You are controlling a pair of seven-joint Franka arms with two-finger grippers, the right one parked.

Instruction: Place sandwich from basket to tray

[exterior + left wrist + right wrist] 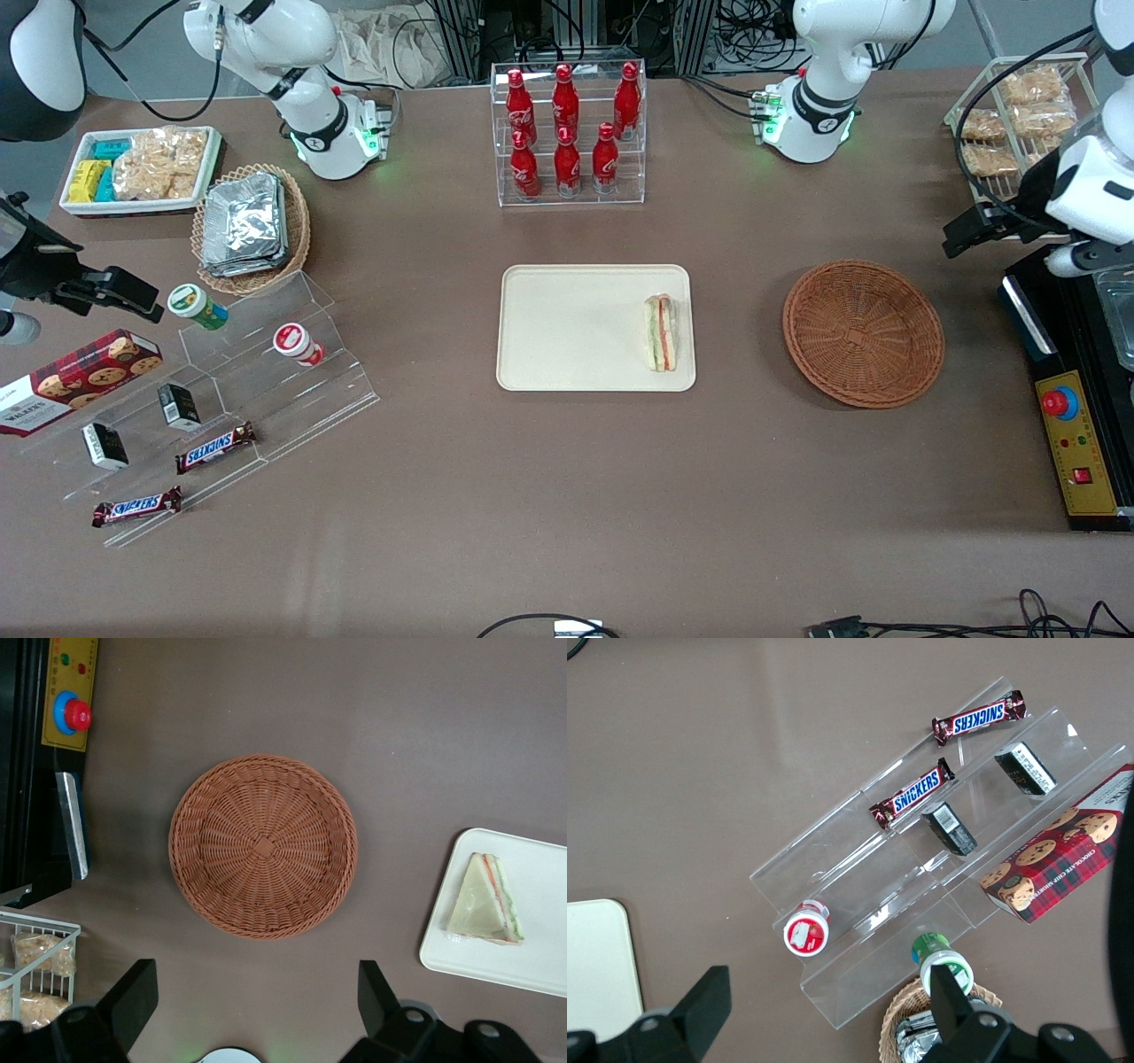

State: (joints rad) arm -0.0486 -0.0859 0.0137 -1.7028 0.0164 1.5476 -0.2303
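A wide brown table (567, 496) fills the scene, with the arms' bases along the edge farthest from the front camera. At its middle lies the cream tray (576, 328), long side running across the table, and it holds one thing only: the sandwich (660, 332), set close to the short rim that faces the working arm's end. The wedge stands on edge in the wrist view (485, 901), its pale triangle facing the basket; its long filled edge, striped green and red-orange, runs nearer-to-farther from the front camera, parallel to that short rim. The reddish-brown wicker basket (864, 332) sits apart from the tray toward the working arm's end, and nothing lies in it; the wrist view shows its bare woven floor (263, 846). Farther from the camera than the tray stands a clear rack of red bottles (567, 133). Toward the parked arm's end, a lighter wicker basket (297, 239) holds a stack of foil packs (241, 223), and a white tray (75, 199) beside it holds snack packets. The gripper (252, 1005) hangs high above the table near the basket, its two fingers spread wide apart and holding nothing.
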